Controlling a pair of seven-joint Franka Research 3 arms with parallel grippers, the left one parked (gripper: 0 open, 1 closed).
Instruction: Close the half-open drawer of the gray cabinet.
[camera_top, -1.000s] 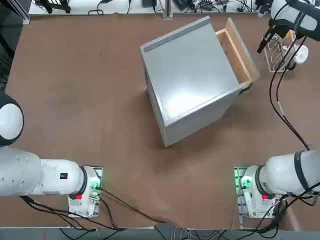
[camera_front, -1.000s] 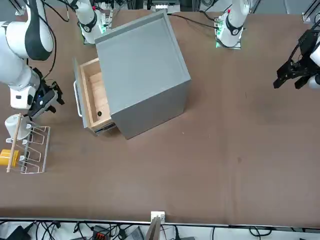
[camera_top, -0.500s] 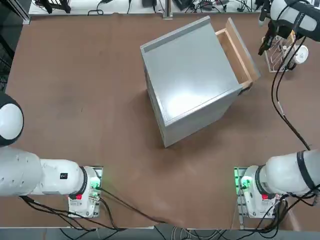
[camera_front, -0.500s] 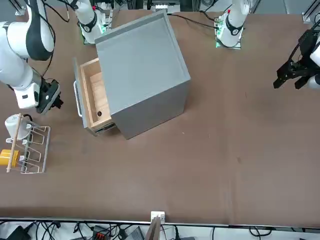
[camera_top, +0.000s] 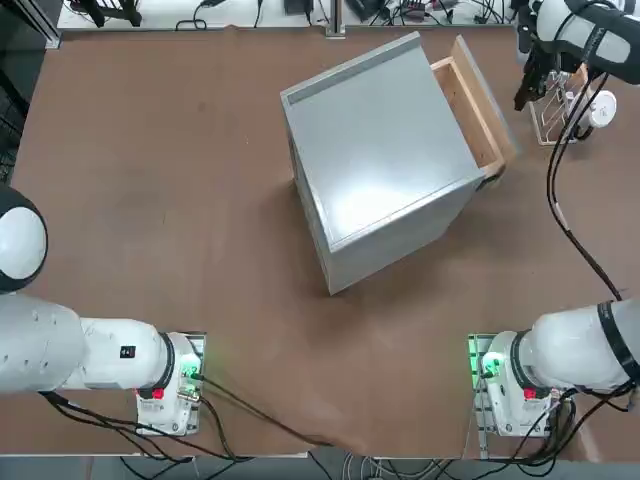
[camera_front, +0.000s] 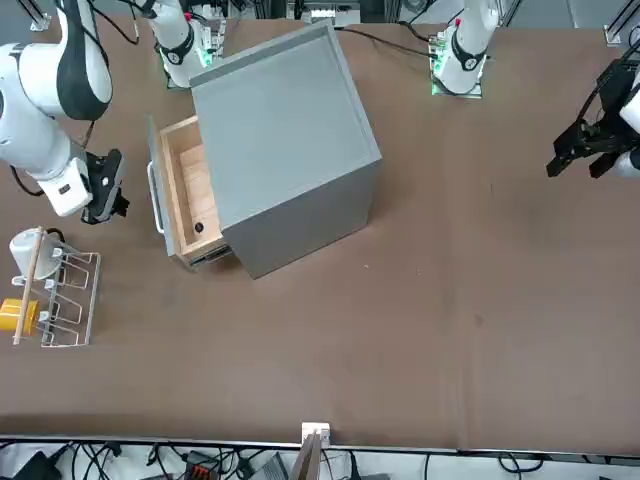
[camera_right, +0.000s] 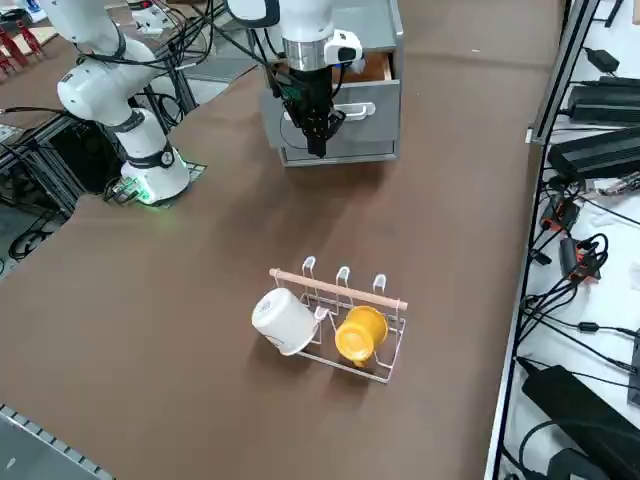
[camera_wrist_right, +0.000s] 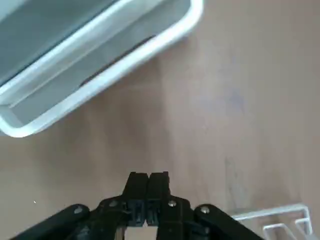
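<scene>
My right gripper (camera_wrist_right: 148, 181) pinched closed and empty, low over the table (camera_front: 450, 300), just beside the drawer (camera_front: 185, 195) handle (camera_wrist_right: 100, 75), drawer half out of the cabinet (camera_front: 280, 130)

You have a white wire rack (camera_right: 345, 325) standing on the brown worktop (camera_right: 200, 330), holding a white cup (camera_right: 283, 321) and a yellow cup (camera_right: 359, 334) under a wooden dowel (camera_right: 338, 289).
</scene>
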